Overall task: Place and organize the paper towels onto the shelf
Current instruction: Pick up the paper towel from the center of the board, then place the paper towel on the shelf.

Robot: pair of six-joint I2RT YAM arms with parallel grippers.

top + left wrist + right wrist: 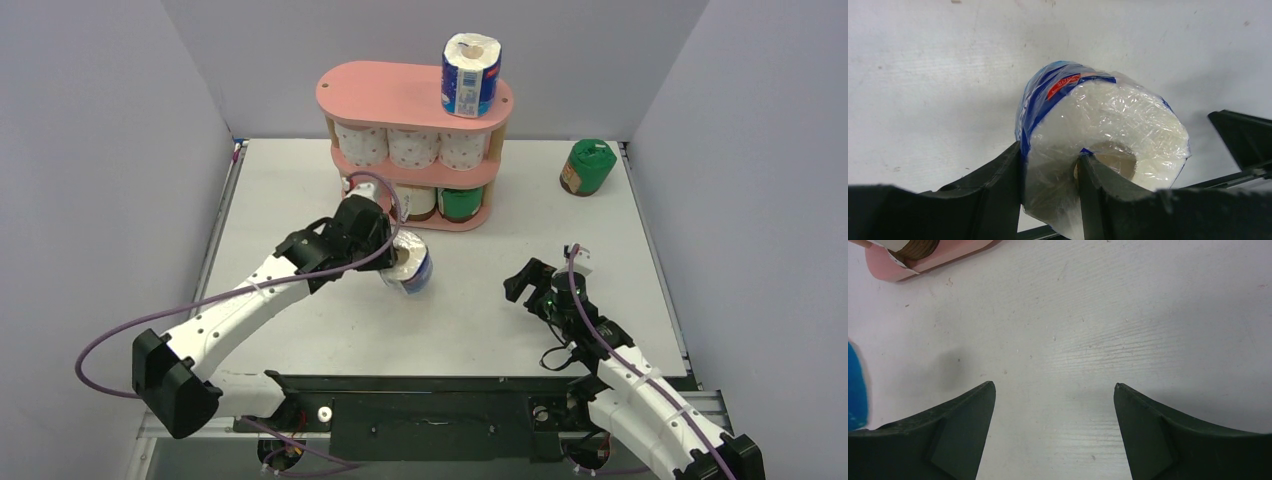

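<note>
White table [480, 310] between grey walls [90, 150]; left jaws tight on a blue-wrapped roll [409, 268], right jaws apart.

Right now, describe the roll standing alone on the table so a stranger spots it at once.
Start at the pink shelf at the table's back. To its right, near the far corner, one roll sits alone on the table. It is green-wrapped, brown-labelled and off the shelf.

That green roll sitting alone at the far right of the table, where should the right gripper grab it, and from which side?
Across its rounded sides, coming from the near side with the open right gripper. The green roll seems to stand on end, nothing touching it, so both flanks are free.
</note>
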